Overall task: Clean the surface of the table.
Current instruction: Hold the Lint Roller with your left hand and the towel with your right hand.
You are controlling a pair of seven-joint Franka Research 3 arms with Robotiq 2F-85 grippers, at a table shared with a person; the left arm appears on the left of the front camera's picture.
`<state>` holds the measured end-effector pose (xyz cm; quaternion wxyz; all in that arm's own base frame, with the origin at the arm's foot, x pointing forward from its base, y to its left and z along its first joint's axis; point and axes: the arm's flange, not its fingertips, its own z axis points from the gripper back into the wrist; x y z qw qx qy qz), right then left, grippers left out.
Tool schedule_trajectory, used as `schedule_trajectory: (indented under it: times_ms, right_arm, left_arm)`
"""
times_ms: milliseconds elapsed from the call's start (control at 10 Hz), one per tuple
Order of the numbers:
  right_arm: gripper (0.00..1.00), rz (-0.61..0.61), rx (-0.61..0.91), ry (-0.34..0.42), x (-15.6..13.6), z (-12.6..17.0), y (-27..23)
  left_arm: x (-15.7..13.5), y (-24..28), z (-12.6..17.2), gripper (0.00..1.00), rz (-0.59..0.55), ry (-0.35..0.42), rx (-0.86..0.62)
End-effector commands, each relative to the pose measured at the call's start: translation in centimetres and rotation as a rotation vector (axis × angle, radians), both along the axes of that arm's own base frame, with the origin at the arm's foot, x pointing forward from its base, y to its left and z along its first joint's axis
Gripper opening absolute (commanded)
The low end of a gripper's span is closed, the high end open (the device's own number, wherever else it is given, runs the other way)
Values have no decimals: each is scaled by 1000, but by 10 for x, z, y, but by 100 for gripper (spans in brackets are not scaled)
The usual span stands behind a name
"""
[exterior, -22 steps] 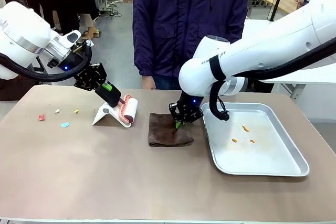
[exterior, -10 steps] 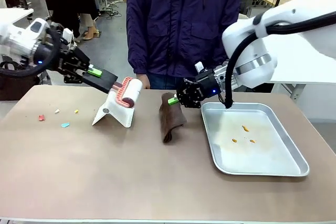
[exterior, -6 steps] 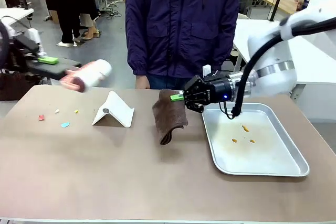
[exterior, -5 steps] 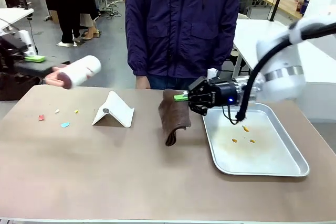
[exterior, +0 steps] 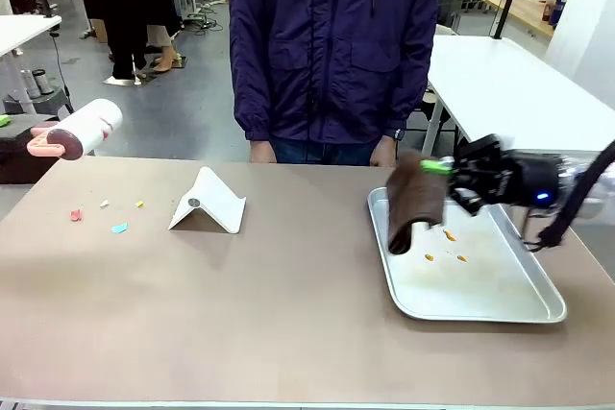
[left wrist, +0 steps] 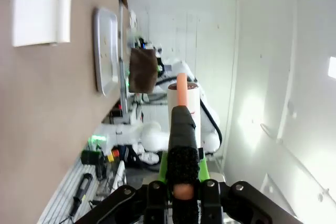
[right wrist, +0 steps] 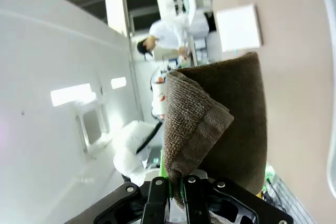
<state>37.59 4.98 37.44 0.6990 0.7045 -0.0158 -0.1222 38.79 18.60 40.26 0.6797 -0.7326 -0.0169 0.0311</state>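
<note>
The left tool [left wrist: 182, 174] grips the handle of a lint roller [exterior: 85, 130], in the air by the far left corner of the surface [exterior: 240, 304]. The right tool [exterior: 440, 169] pinches a brown cloth [exterior: 413, 204] hanging over the tray [exterior: 524, 312].

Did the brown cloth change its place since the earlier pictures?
Yes. The brown cloth, held in the right gripper, went rightward from the table to above the metal tray.

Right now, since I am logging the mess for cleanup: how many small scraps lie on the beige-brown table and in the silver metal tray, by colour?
On the beige-brown table:
Red-pink scrap: 1
White scrap: 1
Yellow scrap: 1
Light blue scrap: 1
In the silver metal tray:
Orange crumbs: 3
Total: 7
</note>
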Motion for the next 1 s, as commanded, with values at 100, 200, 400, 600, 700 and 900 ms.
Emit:
schedule_trajectory:
  times_ms: [100, 200, 400, 600, 700, 900]
  right_arm:
    - [0, -92, -103, 49, -41, 25, -65]
    - [0, -135, -134, 79, -43, 31, -86]
    - [0, -147, -129, 135, -41, 39, -124]
    - [0, -172, -98, 119, -47, 46, -149]
    - [0, -190, -105, 123, -42, 44, -152]
    - [0, -195, -118, 102, -45, 36, -149]
  left_arm:
    - [-15, 39, 2, 17, 126, -87, 149]
    - [-18, 51, 4, 17, 159, -129, 221]
    - [-26, 55, 6, 17, 250, -197, 270]
    - [-33, 64, -1, 17, 266, -237, 272]
    - [-29, 62, -3, 17, 259, -266, 240]
    - [-23, 69, 4, 17, 248, -193, 290]
